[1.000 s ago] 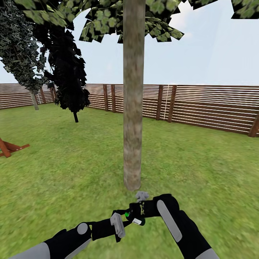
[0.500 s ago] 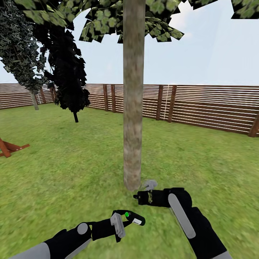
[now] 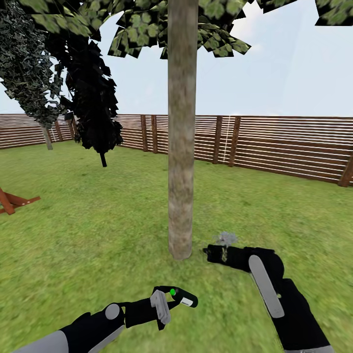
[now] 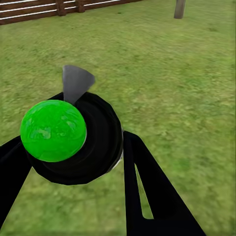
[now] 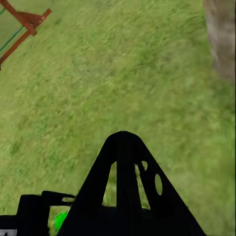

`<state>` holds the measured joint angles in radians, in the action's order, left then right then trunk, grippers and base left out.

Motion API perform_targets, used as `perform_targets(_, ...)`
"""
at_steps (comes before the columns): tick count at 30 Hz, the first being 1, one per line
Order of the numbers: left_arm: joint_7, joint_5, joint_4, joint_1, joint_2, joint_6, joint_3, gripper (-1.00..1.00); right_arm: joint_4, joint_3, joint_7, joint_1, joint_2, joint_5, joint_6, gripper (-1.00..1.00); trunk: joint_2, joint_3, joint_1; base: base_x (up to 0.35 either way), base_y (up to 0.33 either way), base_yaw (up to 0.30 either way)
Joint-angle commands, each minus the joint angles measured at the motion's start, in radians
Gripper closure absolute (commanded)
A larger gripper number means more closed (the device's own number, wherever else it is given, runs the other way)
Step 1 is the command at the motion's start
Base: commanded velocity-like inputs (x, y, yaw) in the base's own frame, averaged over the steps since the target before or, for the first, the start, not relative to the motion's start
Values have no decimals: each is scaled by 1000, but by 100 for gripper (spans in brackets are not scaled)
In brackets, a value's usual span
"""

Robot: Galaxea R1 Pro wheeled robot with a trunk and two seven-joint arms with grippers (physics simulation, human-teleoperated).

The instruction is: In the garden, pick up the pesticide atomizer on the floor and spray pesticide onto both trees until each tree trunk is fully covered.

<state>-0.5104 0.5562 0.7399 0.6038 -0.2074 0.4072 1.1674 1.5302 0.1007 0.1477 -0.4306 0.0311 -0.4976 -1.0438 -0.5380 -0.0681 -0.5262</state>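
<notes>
Head view: straight, mottled grey-brown tree trunk (image 3: 182, 132) rising from the grass lawn (image 3: 98, 220) into flat green leaves, brown slat fence (image 3: 274, 142) behind. Low in front of it, a small black pesticide atomizer (image 3: 179, 296) with a green spot, clasped in the left gripper (image 3: 169, 300), left arm reaching in from the lower left with forearm nearly level. Right gripper (image 3: 212, 254) stretched toward the trunk's base from the right, just beside it and apart from the atomizer; whether its jaws are parted cannot be told. Left wrist view: round black atomizer body with a glossy green cap (image 4: 53, 130), jaws clenched on either side of it, grass beneath. Right wrist view: dark finger (image 5: 125, 182) over grass, trunk at the edge.
</notes>
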Motion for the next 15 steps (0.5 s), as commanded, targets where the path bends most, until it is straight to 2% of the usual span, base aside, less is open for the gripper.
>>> perform_targets(1,-1,11,0,2,0,2,5,100,12,-36,-50,-1,-3,15,-3,100,-2,-2,0,0,0,0)
perform_targets(2,-1,11,-1,2,0,2,5,100,25,-66,-116,0,-5,21,-3,100,-2,-2,0,0,0,0)
perform_targets(3,-1,12,-1,2,0,1,5,100,44,-97,-218,1,-8,24,-3,100,-2,-2,0,0,0,0)
perform_targets(6,0,12,-2,2,0,1,5,100,59,-121,-314,1,-10,23,-3,100,-2,-2,0,0,0,0)
perform_targets(10,1,13,-3,2,1,-9,5,100,65,-129,-369,1,-11,29,-1,100,-2,-2,0,0,0,0)
perform_targets(12,13,15,-10,4,5,-68,4,100,65,-124,-450,2,-12,41,50,100,-2,-2,0,0,0,0)
perform_targets(13,38,17,-22,6,7,-130,3,100,62,-118,-524,8,-14,53,106,100,-2,-2,0,0,0,0)
perform_targets(14,59,18,-30,8,8,-168,3,100,58,-110,-564,16,-16,60,143,100,-2,-2,0,0,0,0)
perform_targets(15,109,25,-45,21,11,-254,1,100,38,-80,-637,39,-22,79,235,100,-2,-2,0,0,0,0)
